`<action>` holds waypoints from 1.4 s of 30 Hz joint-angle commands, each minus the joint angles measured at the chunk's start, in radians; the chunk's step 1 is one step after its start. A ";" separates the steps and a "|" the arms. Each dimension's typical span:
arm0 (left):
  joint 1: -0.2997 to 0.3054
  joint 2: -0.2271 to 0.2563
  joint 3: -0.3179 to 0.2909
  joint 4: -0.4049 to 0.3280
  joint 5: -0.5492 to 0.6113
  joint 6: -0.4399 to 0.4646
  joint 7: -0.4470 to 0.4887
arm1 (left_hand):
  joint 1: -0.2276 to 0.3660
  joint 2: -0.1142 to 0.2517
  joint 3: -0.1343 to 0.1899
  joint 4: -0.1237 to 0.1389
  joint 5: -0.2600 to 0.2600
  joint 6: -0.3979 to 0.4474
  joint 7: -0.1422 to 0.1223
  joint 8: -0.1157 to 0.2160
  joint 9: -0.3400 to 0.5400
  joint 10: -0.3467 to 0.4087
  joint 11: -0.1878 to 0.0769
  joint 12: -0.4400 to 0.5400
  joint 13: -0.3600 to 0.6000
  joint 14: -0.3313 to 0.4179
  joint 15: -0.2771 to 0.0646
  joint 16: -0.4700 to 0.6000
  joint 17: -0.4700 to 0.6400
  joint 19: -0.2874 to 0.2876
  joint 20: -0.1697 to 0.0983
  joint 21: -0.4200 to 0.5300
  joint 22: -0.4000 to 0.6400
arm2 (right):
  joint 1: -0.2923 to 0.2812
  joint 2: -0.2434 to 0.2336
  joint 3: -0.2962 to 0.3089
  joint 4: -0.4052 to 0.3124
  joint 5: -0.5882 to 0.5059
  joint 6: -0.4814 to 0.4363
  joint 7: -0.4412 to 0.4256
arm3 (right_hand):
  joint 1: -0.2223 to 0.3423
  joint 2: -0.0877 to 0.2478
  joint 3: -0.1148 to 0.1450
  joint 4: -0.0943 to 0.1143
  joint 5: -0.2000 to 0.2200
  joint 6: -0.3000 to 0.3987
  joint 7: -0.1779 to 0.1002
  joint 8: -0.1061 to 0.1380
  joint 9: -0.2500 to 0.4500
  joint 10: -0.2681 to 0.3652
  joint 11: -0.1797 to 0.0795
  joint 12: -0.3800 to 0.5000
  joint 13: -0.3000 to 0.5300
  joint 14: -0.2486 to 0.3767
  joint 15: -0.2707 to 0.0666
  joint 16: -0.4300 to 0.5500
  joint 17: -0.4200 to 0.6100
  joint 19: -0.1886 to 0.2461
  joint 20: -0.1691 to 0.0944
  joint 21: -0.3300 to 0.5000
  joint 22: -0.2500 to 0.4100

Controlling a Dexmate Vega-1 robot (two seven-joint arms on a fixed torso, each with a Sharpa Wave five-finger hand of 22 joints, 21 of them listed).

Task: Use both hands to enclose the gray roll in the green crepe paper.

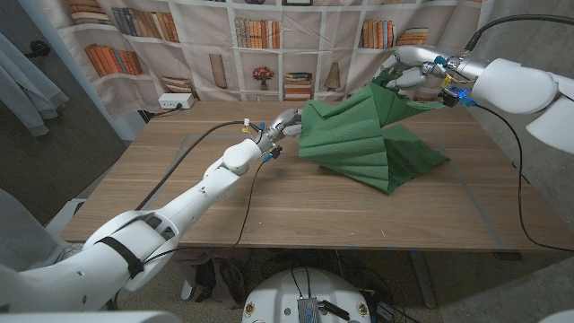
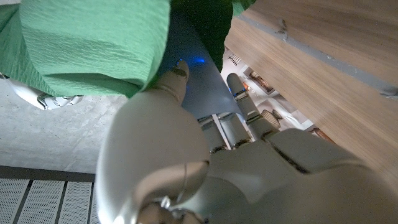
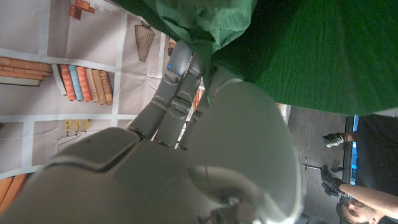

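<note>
At the sheet's 9 o'clock edge, the left hand (image 1: 283, 121) grips the gray roll under the green crepe paper (image 1: 363, 135), its fingers (image 2: 239, 93) curled in around the roll, as the left wrist view shows. At 2 o'clock of the sheet, raised off the table (image 1: 269, 202), the right hand (image 1: 414, 72) pinches a gathered corner of the same paper, fingers (image 3: 177, 81) closed on the bunched fold in the right wrist view. Between the two holds the paper rises like a tent, its lower edge spread on the wood toward 5 o'clock. The gray roll can be seen only in part; it lies beneath the draped paper, in the left hand. Behind the table stands a bookshelf backdrop (image 1: 260, 36), and a person (image 3: 367, 196) appears at the margin of the right wrist view. Step in hand, as judged: drawing the sheet over the roll. The next move likely calls for the right hand to bring its corner across and lower it, closing the paper around the roll without tearing it.
</note>
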 commanded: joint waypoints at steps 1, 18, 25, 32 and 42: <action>-0.029 -0.021 0.025 0.044 0.003 -0.025 -0.057 | 0.011 0.002 -0.003 -0.003 0.006 0.003 -0.006 0.008 0.005 0.001 -0.003 -0.004 0.004 0.001 -0.129 0.003 0.004 -0.001 -0.030 0.004 -0.001 | 0.235 -0.024 -0.149 0.058 -0.060 0.040 0.135 | 0.009 0.000 0.007 -0.001 0.006 0.005 -0.002 -0.007 0.006 0.009 -0.003 0.000 0.002 0.006 -0.054 0.000 0.002 0.004 -0.155 0.008 0.000; -0.062 -0.025 0.036 0.078 0.010 -0.054 -0.106 | 0.013 0.002 -0.005 -0.003 0.006 0.004 -0.007 0.011 0.008 0.004 -0.003 -0.003 0.003 0.000 -0.130 0.003 0.006 -0.004 -0.028 0.004 -0.001 | 0.321 0.063 -0.215 0.116 -0.108 0.083 0.112 | 0.009 -0.001 0.006 -0.001 0.004 0.007 -0.002 -0.008 0.006 0.010 -0.005 -0.002 0.005 0.004 -0.054 -0.002 0.003 0.003 -0.155 0.008 -0.007; -0.080 -0.031 0.042 0.091 0.007 -0.073 -0.138 | 0.013 0.002 -0.006 -0.003 0.006 0.003 -0.007 0.010 0.007 0.000 -0.004 -0.003 0.007 0.001 -0.130 0.004 0.008 -0.003 -0.029 0.005 -0.001 | 0.376 0.115 -0.258 0.159 -0.127 0.128 0.116 | 0.009 -0.001 0.005 -0.001 0.003 0.005 -0.003 -0.009 0.006 0.010 -0.004 -0.002 0.006 0.005 -0.054 -0.002 0.003 0.001 -0.155 0.009 -0.009; -0.085 -0.035 0.050 0.090 0.004 -0.083 -0.168 | 0.014 0.003 -0.006 -0.002 0.006 0.004 -0.006 0.010 0.005 -0.001 -0.002 -0.002 0.009 0.000 -0.130 0.003 0.008 -0.004 -0.028 0.005 -0.001 | 0.452 0.179 -0.309 0.221 -0.143 0.185 0.138 | 0.009 -0.001 0.005 -0.001 0.003 0.006 -0.005 -0.009 0.007 0.010 -0.006 -0.004 0.006 0.004 -0.054 -0.003 0.004 -0.001 -0.155 0.009 -0.011; -0.068 -0.020 0.049 0.039 -0.002 -0.084 -0.187 | 0.015 0.003 -0.007 -0.002 0.007 0.003 -0.009 0.012 0.007 -0.004 0.000 -0.003 0.010 -0.003 -0.130 0.002 0.009 -0.006 -0.029 0.005 -0.001 | 0.527 0.283 -0.359 0.341 -0.109 0.239 0.143 | 0.009 -0.002 0.005 -0.001 0.002 0.004 -0.006 -0.010 0.008 0.008 -0.007 -0.004 0.008 0.000 -0.056 -0.004 0.006 -0.002 -0.153 0.007 -0.015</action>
